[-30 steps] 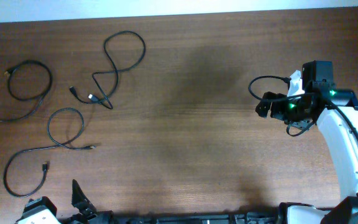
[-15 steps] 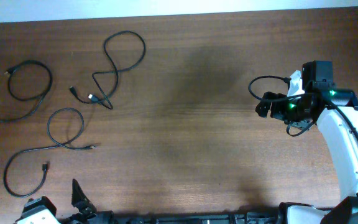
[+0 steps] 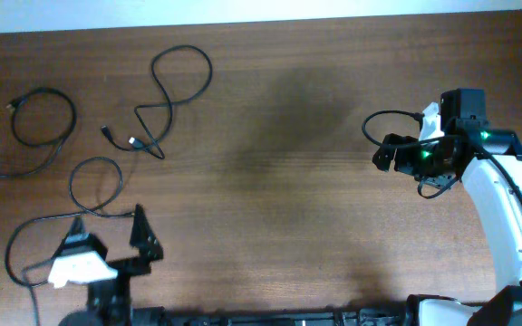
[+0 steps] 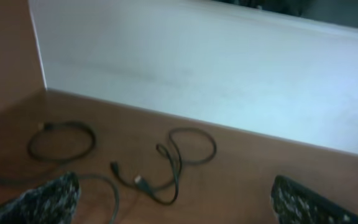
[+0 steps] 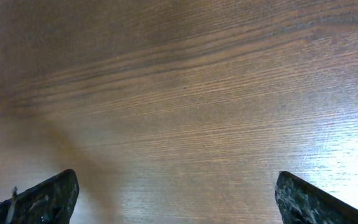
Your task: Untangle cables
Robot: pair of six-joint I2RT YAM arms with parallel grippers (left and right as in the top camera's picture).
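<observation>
While both grippers stand wide open and empty, the overhead view shows three thin black cables (image 3: 45, 89) looped separately at the frame's left. The left gripper (image 3: 107, 234) is poised over the lowest, and the right gripper (image 3: 390, 154) is far right.

Left wrist view: limp cords lie ahead, and a careless pinch could drag one into its neighbour.

Right wrist view: only glossy grained table (image 5: 185, 93).

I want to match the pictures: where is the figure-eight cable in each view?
Overhead: figure-eight cable, upper left.
Left wrist: the cable, lower centre.
Right wrist: not in it; only tabletop shows.
Landmark: round coil left of it overhead, same coil left of it in the left wrist view.
</observation>
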